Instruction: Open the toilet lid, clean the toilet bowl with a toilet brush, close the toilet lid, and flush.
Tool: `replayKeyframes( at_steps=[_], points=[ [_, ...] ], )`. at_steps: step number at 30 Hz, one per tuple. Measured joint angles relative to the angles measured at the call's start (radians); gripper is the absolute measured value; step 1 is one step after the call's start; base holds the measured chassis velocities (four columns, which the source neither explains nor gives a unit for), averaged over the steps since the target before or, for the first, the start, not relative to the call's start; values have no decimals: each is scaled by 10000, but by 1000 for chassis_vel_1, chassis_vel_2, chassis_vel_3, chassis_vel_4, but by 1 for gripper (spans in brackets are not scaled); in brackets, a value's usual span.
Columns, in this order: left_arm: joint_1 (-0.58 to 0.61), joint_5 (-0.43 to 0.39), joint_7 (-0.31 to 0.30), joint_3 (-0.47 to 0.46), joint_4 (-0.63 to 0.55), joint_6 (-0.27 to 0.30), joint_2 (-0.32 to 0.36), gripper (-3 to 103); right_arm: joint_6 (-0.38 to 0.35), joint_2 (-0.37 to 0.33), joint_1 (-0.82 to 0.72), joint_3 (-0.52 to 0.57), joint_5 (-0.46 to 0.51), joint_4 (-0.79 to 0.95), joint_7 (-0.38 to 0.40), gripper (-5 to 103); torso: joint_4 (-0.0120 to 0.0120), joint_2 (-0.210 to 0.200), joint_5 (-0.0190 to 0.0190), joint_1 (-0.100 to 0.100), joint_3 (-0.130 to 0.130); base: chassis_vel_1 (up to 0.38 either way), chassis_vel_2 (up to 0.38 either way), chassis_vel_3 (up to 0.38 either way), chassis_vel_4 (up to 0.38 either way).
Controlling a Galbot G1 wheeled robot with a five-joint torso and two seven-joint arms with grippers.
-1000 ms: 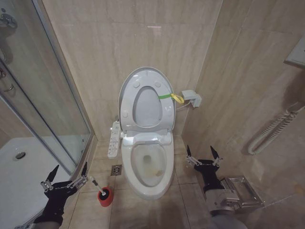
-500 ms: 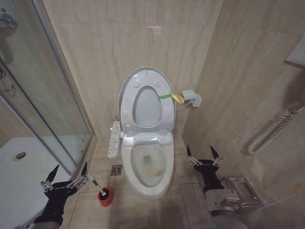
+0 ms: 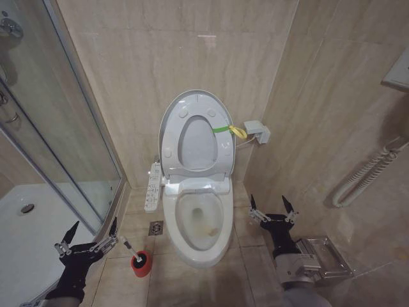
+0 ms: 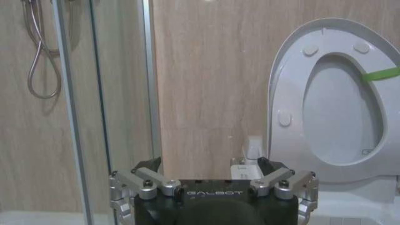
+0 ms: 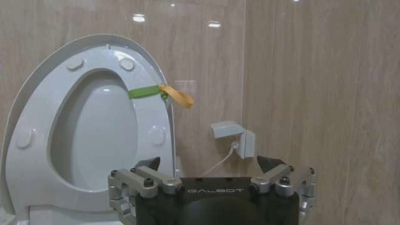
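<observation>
The toilet lid [image 3: 195, 142] stands raised against the back wall with the seat ring up against it and a green-yellow band [image 3: 221, 129] at its edge. The toilet bowl [image 3: 199, 220] lies uncovered, with yellowish stains inside. The toilet brush [image 3: 130, 248] stands in its red cup [image 3: 142, 263] on the floor to the bowl's left. My left gripper [image 3: 96, 222] hovers open just left of the brush, touching nothing. My right gripper [image 3: 268, 199] is open and empty to the bowl's right. The wrist views show the lid [image 4: 340, 117] [image 5: 93, 131] beyond each open gripper [image 4: 208, 161] [image 5: 212, 161].
A glass shower door [image 3: 64, 128] and white shower tray [image 3: 25, 236] close off the left side. A bidet control panel [image 3: 153, 187] and a floor drain [image 3: 156, 228] sit left of the bowl. A wall socket [image 3: 257, 132], a white coiled cord and a metal holder [image 3: 323, 259] line the right wall.
</observation>
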Motion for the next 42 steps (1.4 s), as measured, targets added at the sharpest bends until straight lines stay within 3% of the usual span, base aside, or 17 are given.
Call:
replayKeyframes(
  at_steps=[14, 33, 37, 42],
  points=[
    [-66, -2, 3, 5, 87, -14, 5, 100, 0, 0, 0, 0, 0, 0, 0, 100, 2, 0, 0, 0, 0, 0, 0, 0, 0],
    [-3961, -377, 309, 409, 5229, -1608, 499, 100, 0, 0, 0, 0, 0, 0, 0, 100, -1, -1, -2, 0, 1, 0, 0, 0, 0],
    [-4609, -439, 359, 472, 6081, -1867, 584, 100, 0, 0, 1, 1, 0, 0, 0, 100, -3, -1, -2, 1, 1, 0, 0, 0, 0],
    [-4773, -456, 375, 489, 6304, -1944, 607, 100, 0, 0, 0, 1, 0, 0, 0, 100, 1, -1, 0, 1, 1, 0, 0, 0, 0]
  ],
)
